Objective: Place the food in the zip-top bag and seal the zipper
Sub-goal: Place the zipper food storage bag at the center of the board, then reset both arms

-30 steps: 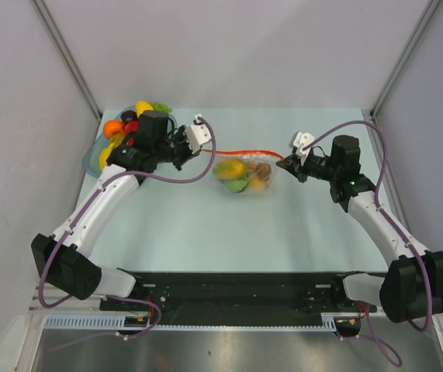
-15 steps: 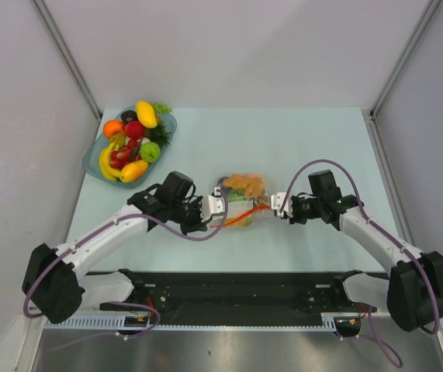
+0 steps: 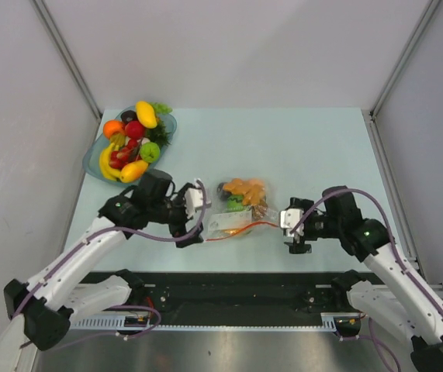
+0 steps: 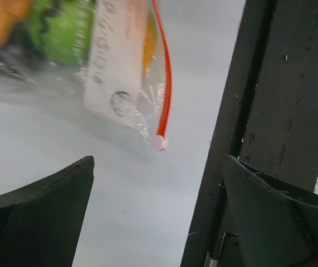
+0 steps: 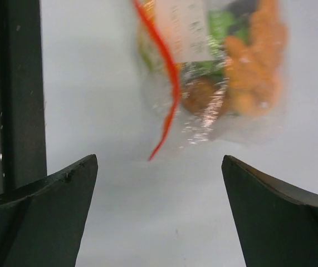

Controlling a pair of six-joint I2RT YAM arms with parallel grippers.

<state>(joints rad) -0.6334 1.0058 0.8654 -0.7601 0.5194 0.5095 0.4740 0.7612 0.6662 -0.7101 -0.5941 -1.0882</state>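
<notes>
The zip-top bag [image 3: 240, 211] lies on the table between my two grippers, holding orange, green and brown food [image 3: 245, 188]. Its red-orange zipper [image 3: 240, 229] runs along the near edge. My left gripper [image 3: 196, 221] is open just left of the bag. In the left wrist view the zipper [image 4: 165, 72] ends in a pale tip just ahead of the empty left gripper [image 4: 159, 167]. My right gripper [image 3: 289, 231] is open just right of the bag. In the right wrist view the bag [image 5: 220, 67] and zipper [image 5: 169, 78] lie ahead of the right gripper [image 5: 160, 164], which touches neither.
A bluish dish [image 3: 91, 160] at the back left holds more food [image 3: 132, 143]: banana, orange, red and green pieces. The black base rail [image 3: 237, 287] runs along the near edge, on the near side of both grippers. It also shows as the rail [image 4: 270, 83] in the left wrist view.
Both grippers were shut on the ends of the zipper and have opened and let go. The bag has come toward the near edge and now rests on the table.
</notes>
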